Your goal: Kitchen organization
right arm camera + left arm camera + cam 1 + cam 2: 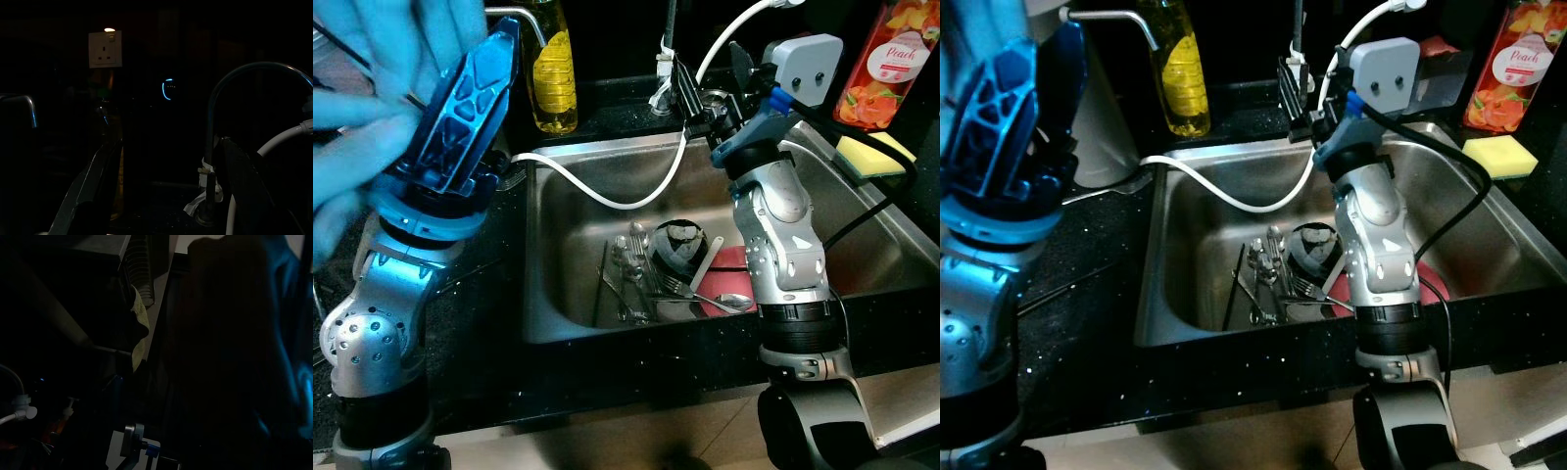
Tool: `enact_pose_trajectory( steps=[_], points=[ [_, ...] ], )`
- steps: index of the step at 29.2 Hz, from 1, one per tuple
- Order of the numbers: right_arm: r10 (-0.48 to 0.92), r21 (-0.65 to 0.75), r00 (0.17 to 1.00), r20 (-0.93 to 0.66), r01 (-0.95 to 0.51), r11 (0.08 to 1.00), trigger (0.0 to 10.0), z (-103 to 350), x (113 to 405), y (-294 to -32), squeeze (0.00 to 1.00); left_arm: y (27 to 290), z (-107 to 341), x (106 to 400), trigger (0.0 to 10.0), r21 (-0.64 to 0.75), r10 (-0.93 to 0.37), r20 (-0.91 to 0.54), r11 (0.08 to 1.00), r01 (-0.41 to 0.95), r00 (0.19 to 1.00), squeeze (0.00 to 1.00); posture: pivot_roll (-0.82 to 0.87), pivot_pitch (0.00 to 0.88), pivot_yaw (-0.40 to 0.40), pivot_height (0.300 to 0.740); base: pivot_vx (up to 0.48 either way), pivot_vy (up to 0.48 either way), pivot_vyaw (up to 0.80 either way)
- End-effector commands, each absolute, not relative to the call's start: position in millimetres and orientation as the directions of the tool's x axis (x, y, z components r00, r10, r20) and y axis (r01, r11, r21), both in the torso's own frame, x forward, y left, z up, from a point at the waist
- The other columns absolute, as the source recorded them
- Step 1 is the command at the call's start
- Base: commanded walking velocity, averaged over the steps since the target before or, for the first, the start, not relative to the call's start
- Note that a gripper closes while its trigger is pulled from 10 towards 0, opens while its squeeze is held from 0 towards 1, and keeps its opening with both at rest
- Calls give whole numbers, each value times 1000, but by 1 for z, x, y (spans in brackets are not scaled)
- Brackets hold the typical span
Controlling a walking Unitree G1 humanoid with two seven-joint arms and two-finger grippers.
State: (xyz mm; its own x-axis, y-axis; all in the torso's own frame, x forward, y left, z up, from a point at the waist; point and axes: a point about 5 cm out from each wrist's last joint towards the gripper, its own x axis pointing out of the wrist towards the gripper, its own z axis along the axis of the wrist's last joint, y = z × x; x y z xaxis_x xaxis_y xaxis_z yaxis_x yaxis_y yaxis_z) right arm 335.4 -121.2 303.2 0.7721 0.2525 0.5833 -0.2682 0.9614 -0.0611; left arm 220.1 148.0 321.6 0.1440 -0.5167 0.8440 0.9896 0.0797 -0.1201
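- Stainless-steel sink basin (568, 245): set into the black speckled countertop (480, 323); its long axis runs left to right across the head views, rim level, opening facing up.
- Dishes in the basin: a cluster of metal forks and spoons (631, 269) lies on the basin floor, handles mostly pointing toward the robot; just beside it sits a dark round bowl (683, 245), and a red plate (729, 284) lies partly hidden behind the right arm, with a fork and a spoon resting across it.
- White hose (607, 191): curves from the faucet area down over the back rim and across the left part of the basin.
- Faucet base (668, 59): stands at the back rim, near the middle.
- Right gripper (705, 93): raised above the back rim of the sink, just beside the faucet base, its fingers pointing away from the robot; in the right wrist view the two black fingers (93, 186) stand well apart, with nothing between them.
- Left gripper (470, 108): lifted high at the left, close to the head camera and lit blue, fingers pointing up; whether they are spread or closed cannot be told.
- Yellow liquid bottle (553, 73): upright on the counter behind the sink's left corner.
- Yellow sponge (867, 155): lies on the right rim.
- Peach-labelled red carton (886, 64): stands behind the sponge.
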Motion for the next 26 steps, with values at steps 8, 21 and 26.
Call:
enact_pose_trajectory(
  steps=[8,21,26],
  points=[
    [256,-61,775,578,-272,960,10000,300,336,-120,0,147,322,219,10000,-107,-536,834,77,991,131,0,-67,0,81,740,0,0,0],
    [253,-59,777,577,-269,961,10000,300,336,-120,0,147,323,220,10000,-108,-535,834,78,991,133,0,-66,0,82,740,0,0,0],
    [252,-59,777,577,-268,962,10000,300,336,-121,0,147,323,220,10000,-108,-535,834,77,991,132,0,-69,0,83,740,0,0,0]
  ],
)
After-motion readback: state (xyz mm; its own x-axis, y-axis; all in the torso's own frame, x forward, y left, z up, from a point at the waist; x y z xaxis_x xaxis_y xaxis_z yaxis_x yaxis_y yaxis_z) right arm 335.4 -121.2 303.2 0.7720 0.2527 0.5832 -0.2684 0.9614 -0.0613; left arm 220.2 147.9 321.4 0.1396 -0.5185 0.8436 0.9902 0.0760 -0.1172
